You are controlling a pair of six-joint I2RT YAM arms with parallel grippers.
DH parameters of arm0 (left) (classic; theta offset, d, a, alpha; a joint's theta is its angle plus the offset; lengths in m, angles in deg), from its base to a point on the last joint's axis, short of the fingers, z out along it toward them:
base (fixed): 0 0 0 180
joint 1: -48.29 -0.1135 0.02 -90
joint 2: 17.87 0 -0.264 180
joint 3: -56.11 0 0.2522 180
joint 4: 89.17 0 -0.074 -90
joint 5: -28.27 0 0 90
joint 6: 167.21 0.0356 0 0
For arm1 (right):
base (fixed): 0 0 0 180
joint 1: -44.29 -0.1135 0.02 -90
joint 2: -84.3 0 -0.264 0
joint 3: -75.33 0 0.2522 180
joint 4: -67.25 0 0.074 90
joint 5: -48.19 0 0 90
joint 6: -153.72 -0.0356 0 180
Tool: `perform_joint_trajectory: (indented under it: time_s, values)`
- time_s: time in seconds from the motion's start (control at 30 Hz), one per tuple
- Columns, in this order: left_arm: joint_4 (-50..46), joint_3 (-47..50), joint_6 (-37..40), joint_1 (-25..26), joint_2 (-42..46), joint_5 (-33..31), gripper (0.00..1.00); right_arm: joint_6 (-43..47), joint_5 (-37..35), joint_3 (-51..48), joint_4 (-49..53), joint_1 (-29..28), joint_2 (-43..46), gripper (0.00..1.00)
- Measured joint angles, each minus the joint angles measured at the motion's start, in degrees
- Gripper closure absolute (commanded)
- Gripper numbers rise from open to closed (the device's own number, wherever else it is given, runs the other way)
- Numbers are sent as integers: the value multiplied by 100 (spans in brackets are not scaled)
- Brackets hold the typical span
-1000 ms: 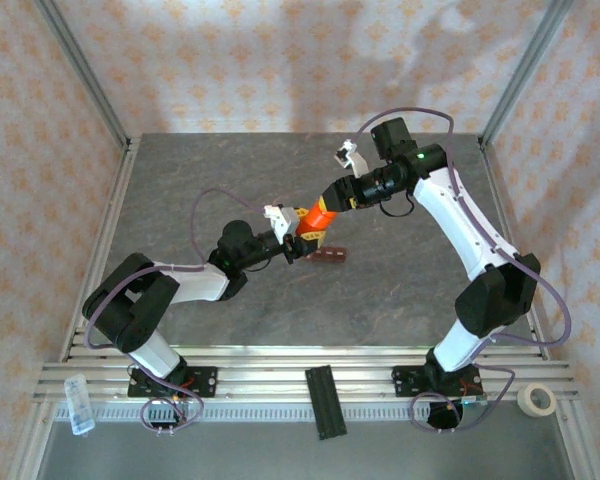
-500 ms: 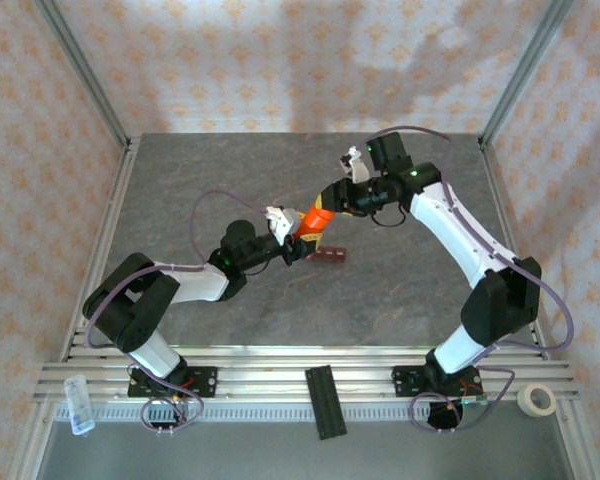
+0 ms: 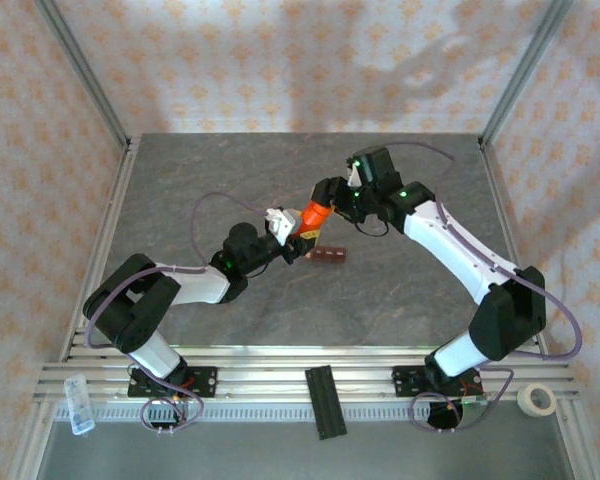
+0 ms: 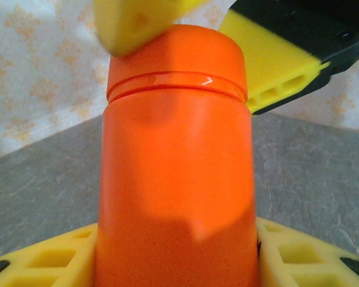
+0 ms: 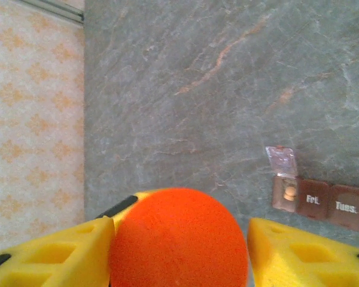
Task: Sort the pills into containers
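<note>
Progress: early. Found the orange bottle (image 4: pixel 176 179) clamped round its body by the left gripper (image 3: pixel 300 241), cap (image 4: pixel 176 60) not yet off. Noted the right gripper (image 5: pixel 179 251) set over that cap, one yellow finger on either side. Cannot tell from the wrist views whether pressing on it or merely flanking it, with the edges too close to judge.

Located the container strip (image 5: pixel 332 206) flat on the table (image 5: pixel 197 89), just past the left fingertips and a little to their right, lower than the bottle. From the right gripper, ahead of the fingers and off to the right side. Held by neither hand.

Counted one end compartment (image 5: pixel 285 194) open, clear lid (image 5: pixel 281 160) flipped back, and what looks like a single pale pill (image 5: pixel 290 192) inside. Read "Fri." and "Tues." on the shut lids next along. Judged one cell served at most. Uncapping, pouring and sorting into the remaining cells all left to do.

Orientation of the strip — long axis side to side across the right wrist view, open end nearer the right gripper's midline, shut end running out past the frame edge. From above, lying roughly in line with the left gripper's reach, pointing on beyond its fingertips.

Bottle axis tilted — base in the left hand, cap end pointing up into the right hand.
</note>
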Motion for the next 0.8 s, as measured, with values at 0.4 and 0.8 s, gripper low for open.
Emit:
perform_joint_trajectory:
  time_s: [0.4,0.8]
  values:
    - [378,-31,-87,17,2,586,100,2083,1119,1631,1252,831,-11,18]
    - [398,-162,-481,-133,7,1318,100,4599,2114,2057,2905,820,-476,23]
